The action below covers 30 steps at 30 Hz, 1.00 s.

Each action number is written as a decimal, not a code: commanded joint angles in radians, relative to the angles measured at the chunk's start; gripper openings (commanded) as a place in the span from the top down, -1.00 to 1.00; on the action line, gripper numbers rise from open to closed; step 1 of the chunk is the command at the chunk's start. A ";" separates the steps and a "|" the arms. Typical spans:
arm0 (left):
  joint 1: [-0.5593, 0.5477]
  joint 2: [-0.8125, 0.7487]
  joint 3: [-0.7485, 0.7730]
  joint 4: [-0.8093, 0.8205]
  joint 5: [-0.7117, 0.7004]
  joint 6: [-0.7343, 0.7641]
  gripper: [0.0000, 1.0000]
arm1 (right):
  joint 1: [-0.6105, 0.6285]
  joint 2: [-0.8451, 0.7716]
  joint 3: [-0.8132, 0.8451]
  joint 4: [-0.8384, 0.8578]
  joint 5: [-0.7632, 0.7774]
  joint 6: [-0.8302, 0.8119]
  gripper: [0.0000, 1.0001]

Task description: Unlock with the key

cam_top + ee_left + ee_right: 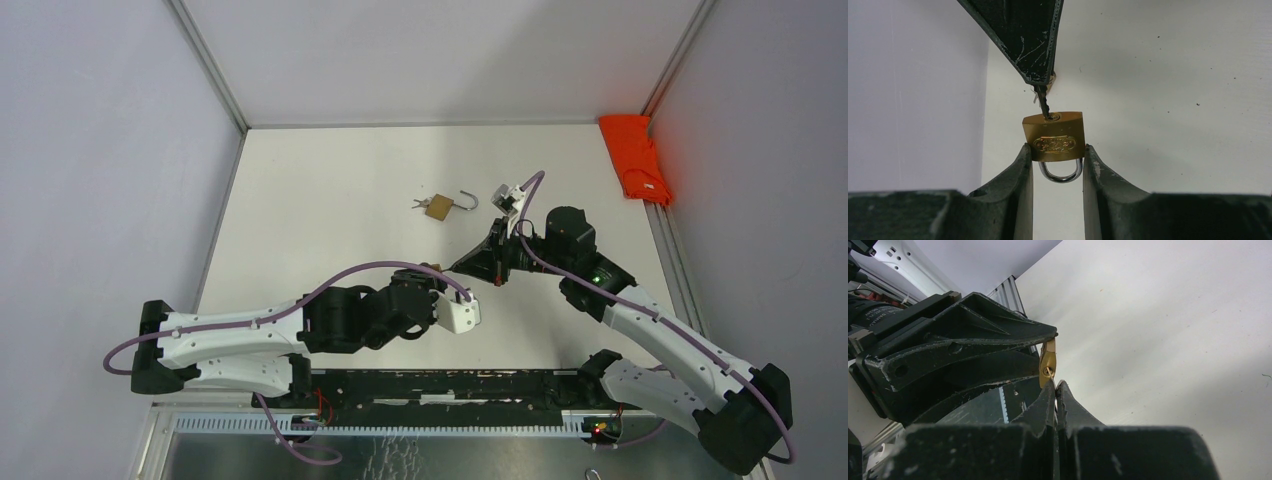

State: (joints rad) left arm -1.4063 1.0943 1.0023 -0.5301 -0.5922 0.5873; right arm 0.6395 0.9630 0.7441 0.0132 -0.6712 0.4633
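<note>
A brass padlock (1054,137) is clamped between the fingers of my left gripper (1057,150), held above the table with its steel shackle (1061,173) closed and pointing back toward the wrist. My right gripper (1037,75) is shut on a dark key (1042,103) whose tip sits in the keyhole on the padlock's bottom face. In the right wrist view the right gripper (1055,384) is pinched shut right at the padlock (1047,365). From above, the left gripper (432,272) and the right gripper (460,267) meet tip to tip near the table's middle.
A second brass padlock (437,208), its shackle swung open and keys attached, lies on the white table (320,200) farther back. An orange cloth (635,158) lies along the right rail. Grey walls stand at both sides.
</note>
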 commanded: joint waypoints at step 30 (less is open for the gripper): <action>0.003 -0.002 0.051 0.031 0.009 -0.028 0.96 | 0.044 0.015 0.018 0.050 0.016 0.007 1.00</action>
State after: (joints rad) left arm -1.4063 1.0950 1.0035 -0.5488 -0.5919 0.5873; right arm 0.6613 0.9752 0.7357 0.0196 -0.6643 0.4637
